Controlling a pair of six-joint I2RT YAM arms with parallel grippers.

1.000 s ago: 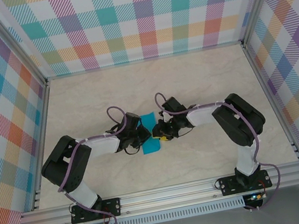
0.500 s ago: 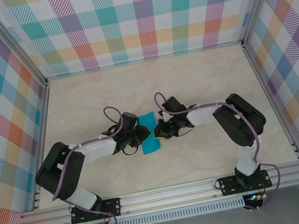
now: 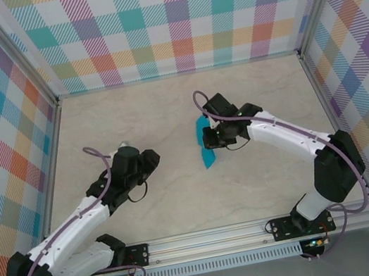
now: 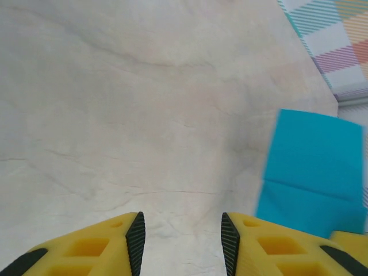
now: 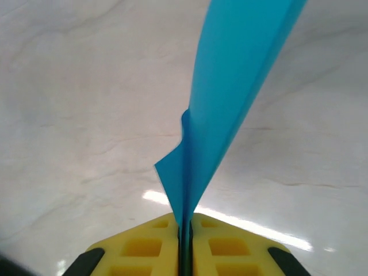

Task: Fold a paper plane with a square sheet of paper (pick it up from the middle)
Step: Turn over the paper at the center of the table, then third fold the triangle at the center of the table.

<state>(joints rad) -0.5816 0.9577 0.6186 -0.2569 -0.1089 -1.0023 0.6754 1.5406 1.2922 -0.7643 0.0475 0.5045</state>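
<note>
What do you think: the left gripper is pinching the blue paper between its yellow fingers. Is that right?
Not quite. It is the right gripper, not the left, that is pinching the blue paper between its yellow fingers; the right wrist view shows this. The left gripper has its fingers apart over the table, with nothing between them.

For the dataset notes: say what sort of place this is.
Probably a robot lab test cell: a marble-look table boxed in by aluminium rails and plaid walls, with a left arm and right arm bolted at its near edge.
</note>
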